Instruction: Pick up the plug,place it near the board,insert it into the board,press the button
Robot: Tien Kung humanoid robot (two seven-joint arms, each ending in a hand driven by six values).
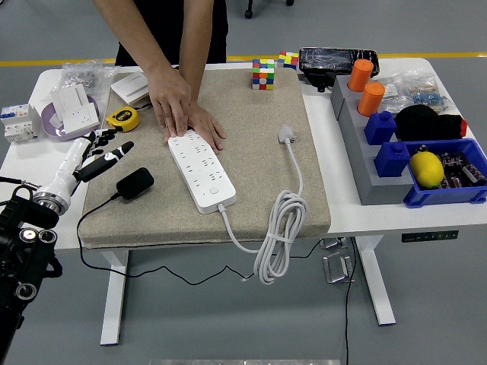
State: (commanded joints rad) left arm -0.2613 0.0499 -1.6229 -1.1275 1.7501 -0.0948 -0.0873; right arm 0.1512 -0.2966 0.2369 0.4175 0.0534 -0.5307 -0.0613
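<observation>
A black plug (135, 183) with a thin black cable lies flat on the beige mat (251, 190), left of the white power board (202, 171). My left hand (105, 147) hovers above and to the left of the plug, fingers spread and holding nothing. The board lies diagonally on the mat, with its button near its front end. A person's two hands (183, 114) press down on the board's far end. The board's own white plug (287, 135) and coiled cord (280, 228) lie to the right. My right arm is out of view.
A yellow tape measure (122, 118), a purple bowl with a white socket (70, 114) and a breaker (17, 122) sit at the left. Rubik's cubes (263, 74) stand at the mat's back. Grey and blue bins (411, 163) with orange cylinders and a lemon fill the right.
</observation>
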